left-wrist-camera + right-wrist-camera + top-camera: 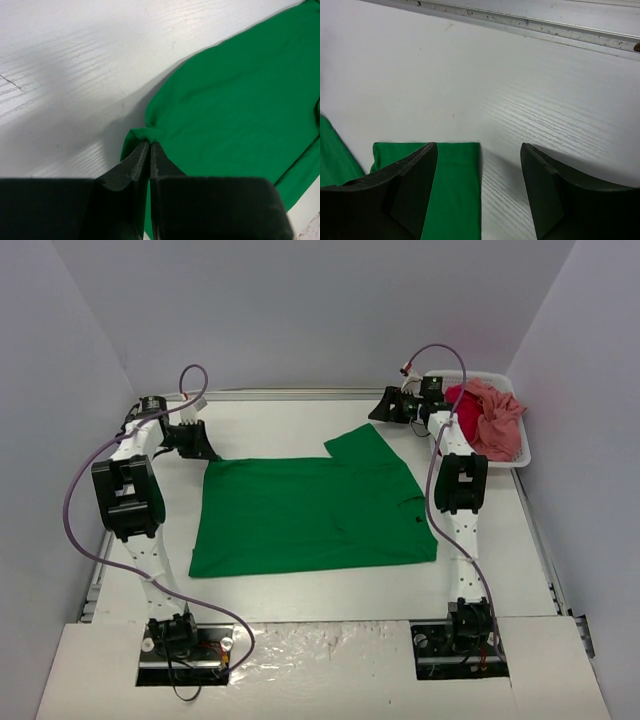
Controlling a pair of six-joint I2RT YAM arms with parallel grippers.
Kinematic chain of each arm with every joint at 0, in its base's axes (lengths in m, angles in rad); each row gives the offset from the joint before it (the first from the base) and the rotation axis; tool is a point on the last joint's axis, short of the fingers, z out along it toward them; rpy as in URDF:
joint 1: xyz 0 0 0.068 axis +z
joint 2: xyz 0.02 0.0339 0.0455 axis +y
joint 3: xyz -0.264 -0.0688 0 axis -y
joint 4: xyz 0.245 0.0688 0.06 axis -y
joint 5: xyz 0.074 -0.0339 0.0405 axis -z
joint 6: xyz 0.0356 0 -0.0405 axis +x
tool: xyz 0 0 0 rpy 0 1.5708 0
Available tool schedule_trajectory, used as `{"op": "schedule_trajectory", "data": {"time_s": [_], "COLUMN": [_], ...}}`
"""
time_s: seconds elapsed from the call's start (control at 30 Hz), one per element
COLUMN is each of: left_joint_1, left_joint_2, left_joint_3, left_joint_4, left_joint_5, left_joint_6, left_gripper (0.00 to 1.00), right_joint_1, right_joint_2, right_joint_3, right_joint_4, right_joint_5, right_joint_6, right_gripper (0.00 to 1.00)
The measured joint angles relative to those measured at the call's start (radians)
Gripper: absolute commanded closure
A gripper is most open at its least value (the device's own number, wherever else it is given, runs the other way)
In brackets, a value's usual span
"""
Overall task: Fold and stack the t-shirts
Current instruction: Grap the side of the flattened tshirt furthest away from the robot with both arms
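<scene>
A bright green t-shirt [310, 510] lies spread flat mid-table, one sleeve [355, 443] pointing to the far right. At the shirt's far left corner, my left gripper [203, 452] is shut on a pinched fold of green cloth [150, 132]; its tips [149, 145] meet there. My right gripper [380, 410] hangs open just above the table at that sleeve's end. One finger [415, 175] is over the sleeve [455, 190], the other over bare table, with nothing held. A crimson red t-shirt [466, 408] and a salmon pink t-shirt [497, 425] lie crumpled in the basket.
The white basket [527, 457] stands at the far right, behind my right arm. A metal rail [530, 22] runs along the table's far edge. Grey walls close in the left, right and back sides.
</scene>
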Motion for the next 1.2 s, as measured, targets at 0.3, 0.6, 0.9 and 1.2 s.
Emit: {"op": "schedule_trajectory", "data": {"time_s": [0.3, 0.6, 0.9, 1.2], "left_joint_1": [-0.002, -0.002, 0.001, 0.007], "left_joint_2": [-0.002, -0.002, -0.002, -0.003], "left_joint_3": [-0.006, -0.013, -0.031, -0.043], "left_joint_4": [-0.01, -0.021, -0.024, -0.024], "left_joint_5": [-0.014, -0.013, 0.0, 0.01], "left_joint_6": [0.017, 0.032, 0.041, 0.044], "left_gripper": [0.98, 0.98, 0.98, 0.98], "right_joint_1": [0.009, 0.011, 0.013, 0.025], "right_joint_2": [0.032, -0.015, -0.062, -0.064], "right_joint_3": [0.019, -0.079, -0.166, -0.164], "right_joint_4": [0.054, 0.089, 0.091, 0.071], "right_joint_5": [-0.045, -0.049, -0.048, -0.033], "right_joint_6": [0.077, 0.08, 0.033, -0.032], "right_gripper": [0.49, 0.53, 0.53, 0.6]}}
